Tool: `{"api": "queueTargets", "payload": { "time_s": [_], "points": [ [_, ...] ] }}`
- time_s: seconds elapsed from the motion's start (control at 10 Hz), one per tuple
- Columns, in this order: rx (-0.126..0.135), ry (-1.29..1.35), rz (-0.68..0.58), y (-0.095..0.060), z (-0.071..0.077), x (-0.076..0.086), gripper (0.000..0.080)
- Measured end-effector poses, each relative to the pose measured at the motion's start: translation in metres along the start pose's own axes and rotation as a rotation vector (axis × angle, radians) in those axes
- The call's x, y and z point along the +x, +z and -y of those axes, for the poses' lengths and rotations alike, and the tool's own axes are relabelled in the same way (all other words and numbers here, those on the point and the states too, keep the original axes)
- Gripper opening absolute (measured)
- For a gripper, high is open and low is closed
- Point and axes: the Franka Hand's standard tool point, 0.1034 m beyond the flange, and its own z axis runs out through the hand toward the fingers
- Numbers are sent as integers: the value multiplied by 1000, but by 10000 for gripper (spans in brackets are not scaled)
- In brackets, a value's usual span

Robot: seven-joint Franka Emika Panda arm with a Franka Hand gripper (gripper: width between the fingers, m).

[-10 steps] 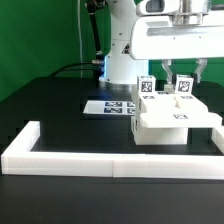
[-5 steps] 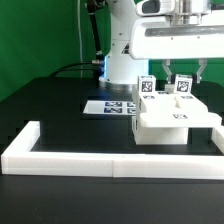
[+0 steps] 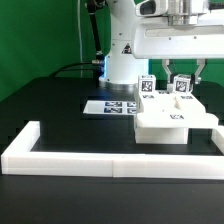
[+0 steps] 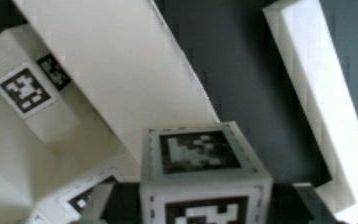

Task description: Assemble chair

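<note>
In the exterior view, the white chair [image 3: 172, 116] sits at the right middle of the frame, beside the white border rail [image 3: 110, 160]. The gripper [image 3: 184, 74] hangs just above, pinching a tagged chair leg [image 3: 183, 88] (fingers close together). In the wrist view, that leg [image 4: 201, 172] fills the lower middle.

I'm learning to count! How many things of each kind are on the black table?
Chair pieces joined in one clump: 1
White border rail: 1
Marker board: 1
Robot tool: 1
Total: 4
</note>
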Motion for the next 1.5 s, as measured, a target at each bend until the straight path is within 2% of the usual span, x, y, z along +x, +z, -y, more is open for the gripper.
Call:
{"api": "queueTargets", "payload": {
  "time_s": [1.5],
  "points": [
    [22,910,28,0,7,-5,288]
  ]
}}
